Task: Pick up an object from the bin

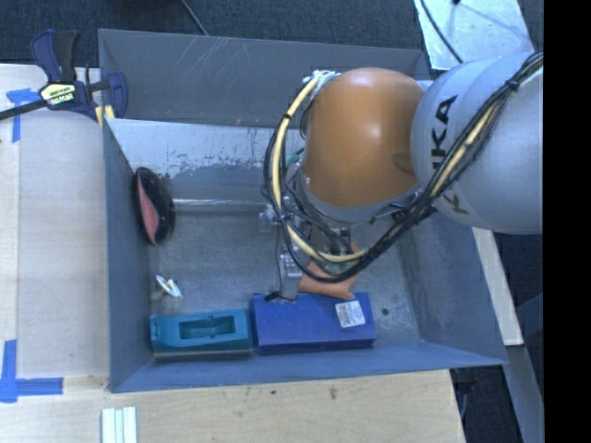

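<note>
Orange wrist cover (365, 137) low over bin (125, 275) | gripper (288, 282) at dark blue box (309, 329) edge, grip state: can't tell | nothing seen lifted, pick looks outstanding

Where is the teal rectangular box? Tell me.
Camera view: the teal rectangular box lies lower left in the grey metal bin, along its near wall, right end against the dark blue rectangular box with a white label.
</note>
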